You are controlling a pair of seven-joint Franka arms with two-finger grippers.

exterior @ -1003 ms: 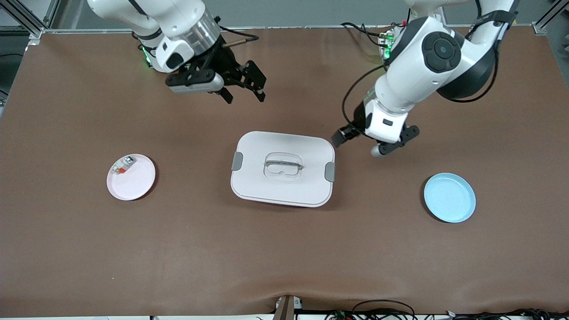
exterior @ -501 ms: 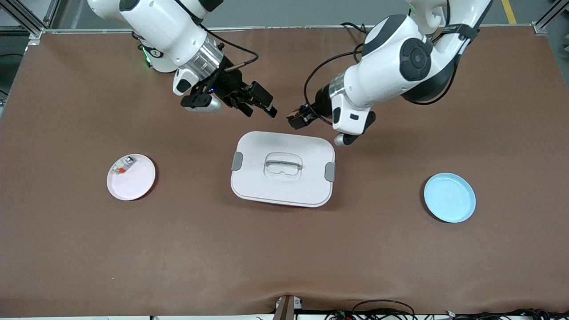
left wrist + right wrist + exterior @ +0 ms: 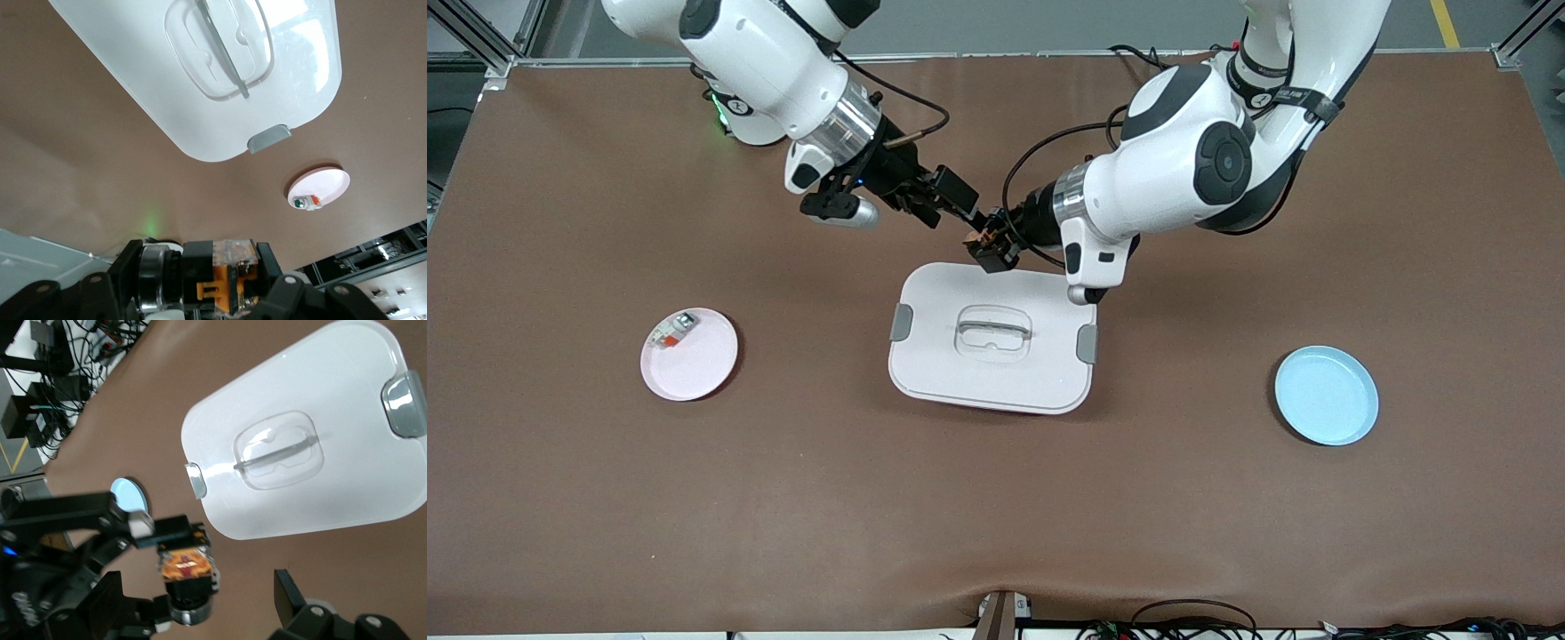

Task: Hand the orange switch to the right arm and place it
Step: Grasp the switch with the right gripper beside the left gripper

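Left gripper (image 3: 989, 242) jaws clamp the orange switch (image 3: 187, 565), mostly hidden in front view; right gripper (image 3: 951, 209) jaws gape empty beside it.

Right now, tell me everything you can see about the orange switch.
The orange switch is a tiny black boxy part with an orange top and a clear piece beside it. It is off the table, clamped in the left gripper over the white lidded box's edge nearest the robots' bases. The open right gripper sits close beside it.
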